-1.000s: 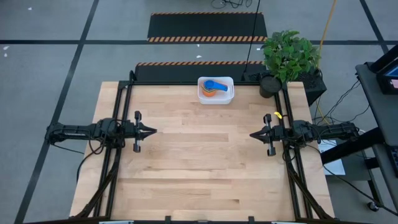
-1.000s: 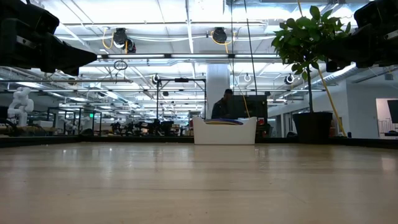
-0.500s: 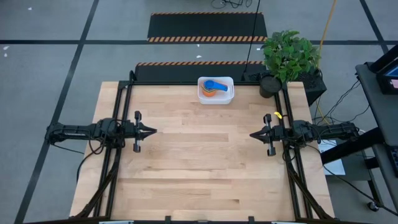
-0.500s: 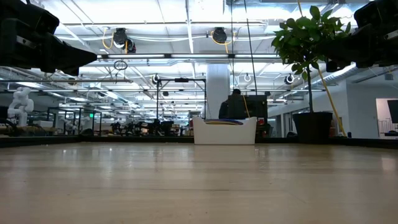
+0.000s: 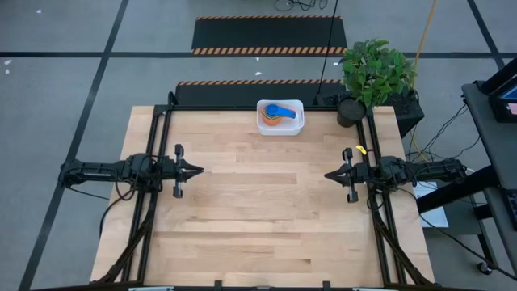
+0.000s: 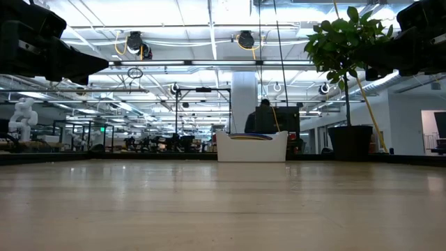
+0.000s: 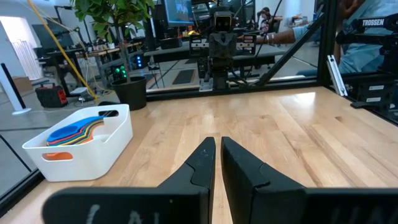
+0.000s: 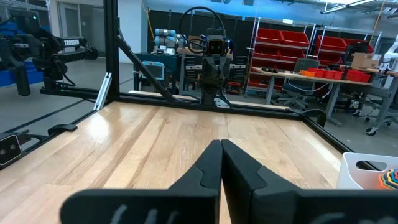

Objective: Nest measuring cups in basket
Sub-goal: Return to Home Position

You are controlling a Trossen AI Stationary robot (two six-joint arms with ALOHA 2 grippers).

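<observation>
Wooden table (image 5: pixel 266 218): the middle boards carry nothing; the basket and the plant stand on it, at the far edge
Green plant (image 5: pixel 376 73): in a dark pot at the far right corner, apart from the basket
White basket (image 5: pixel 280 132): upright at the middle of the far edge, well apart from both arms; the left wrist view shows its side wall (image 7: pixel 93 146), the right wrist view one corner (image 8: pixel 367 171)
Parked left gripper (image 5: pixel 194 170): over the left side of the table, pointing inward toward the other arm; fingers (image 7: pixel 202 165) drawn together with only a sliver between them, nothing held
Parked right gripper (image 5: pixel 331 175): over the right side, facing the left one across the open boards; fingers (image 8: pixel 208 165) pressed together, nothing held
Nested cups (image 5: pixel 279 111): all inside the basket as one stack, a blue one on top with orange, yellow and red rims below (image 7: pixel 78 132); how many there are cannot be told
Loose pieces: none seen on the table in any view
Progress: nesting and placing look finished; I judge that only the parking of the arms is left, and both already sit in what seems a rest pose
</observation>
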